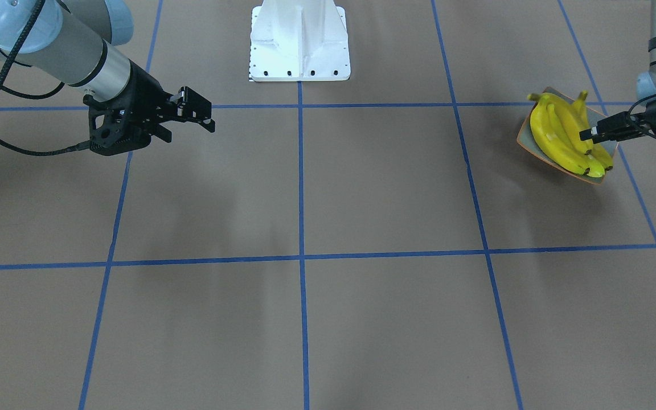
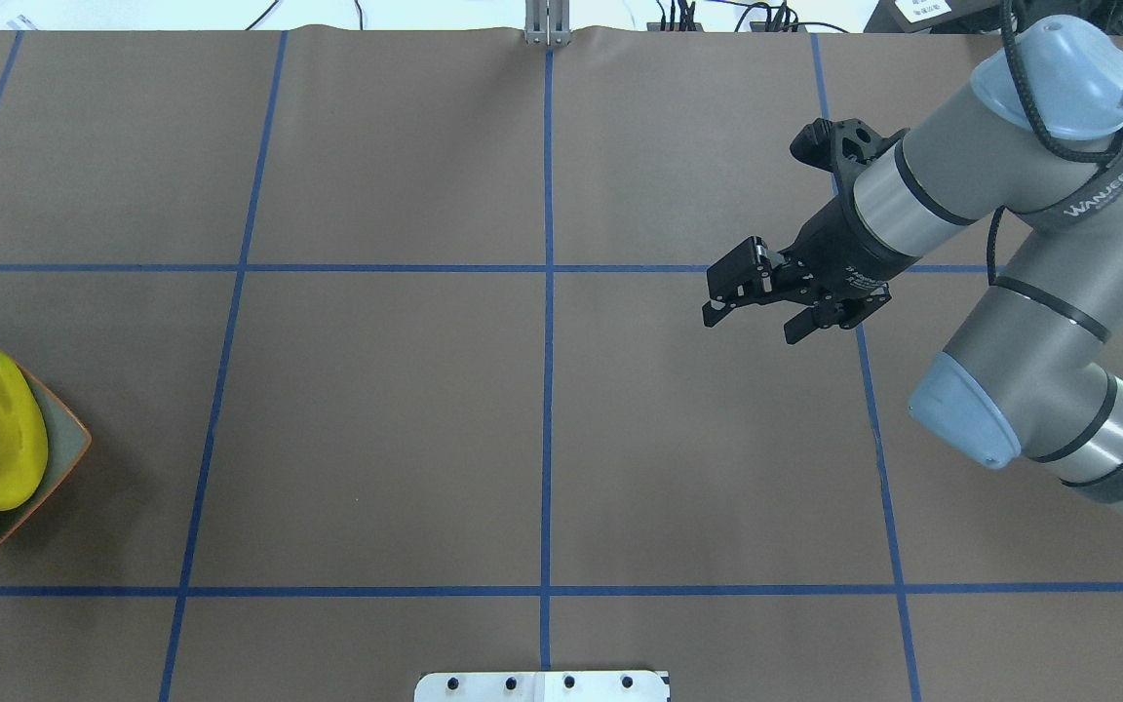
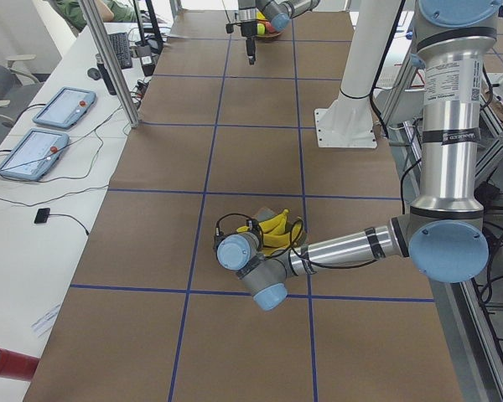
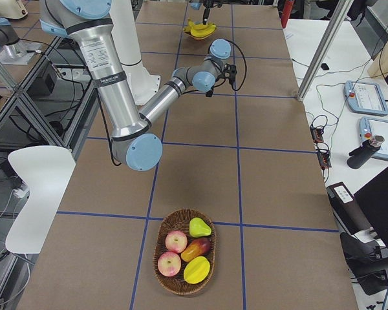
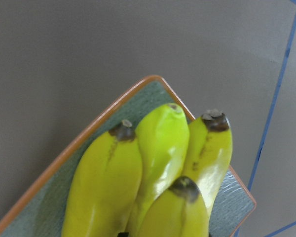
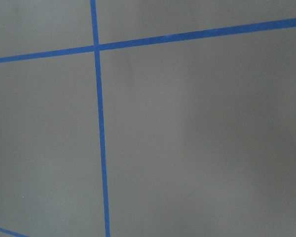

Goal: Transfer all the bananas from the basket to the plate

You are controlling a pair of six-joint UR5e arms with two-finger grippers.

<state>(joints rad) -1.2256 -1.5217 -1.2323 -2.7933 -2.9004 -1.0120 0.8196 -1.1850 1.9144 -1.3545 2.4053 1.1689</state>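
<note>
Several bananas (image 1: 561, 136) lie piled on the plate (image 1: 524, 139), right beneath the left gripper (image 1: 585, 135); whether its fingers are parted I cannot tell; the right gripper (image 1: 190, 130), well away from them, hangs fingers apart over the table (image 1: 328, 199); the basket (image 4: 157, 252) sits farther off on its side.

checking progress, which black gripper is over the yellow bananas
The left gripper, above the bananas on the grey plate; the right gripper hangs over brown table elsewhere.

Right gripper (image 1: 205, 114) hangs tilted, jaws parted. Left gripper (image 1: 585, 135) points down, tilted; jaw state not discernible.
</note>
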